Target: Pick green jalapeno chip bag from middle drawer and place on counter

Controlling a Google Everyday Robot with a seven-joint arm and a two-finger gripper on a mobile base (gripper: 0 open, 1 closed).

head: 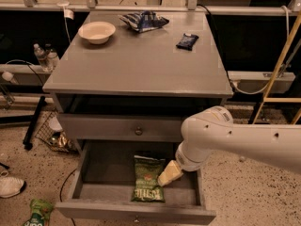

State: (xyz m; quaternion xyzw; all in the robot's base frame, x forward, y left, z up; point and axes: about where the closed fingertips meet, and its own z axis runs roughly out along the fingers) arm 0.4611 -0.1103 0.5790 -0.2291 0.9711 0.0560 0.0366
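Note:
The green jalapeno chip bag (148, 179) lies flat on the floor of the open middle drawer (96, 192), right of its centre. My gripper (168, 174) hangs inside the drawer at the bag's right edge, its pale tip about halfway down that edge. The white arm (235, 140) comes in from the right, above the drawer's right wall. The grey counter (141, 65) is the cabinet top above.
On the counter stand a cream bowl (97, 32), a blue-and-white snack bag (143, 21) and a small dark packet (187, 41). A shut drawer with a knob (138, 131) sits above the open one. A brighter green pouch (38, 213) and a shoe (11, 185) lie on the floor at left.

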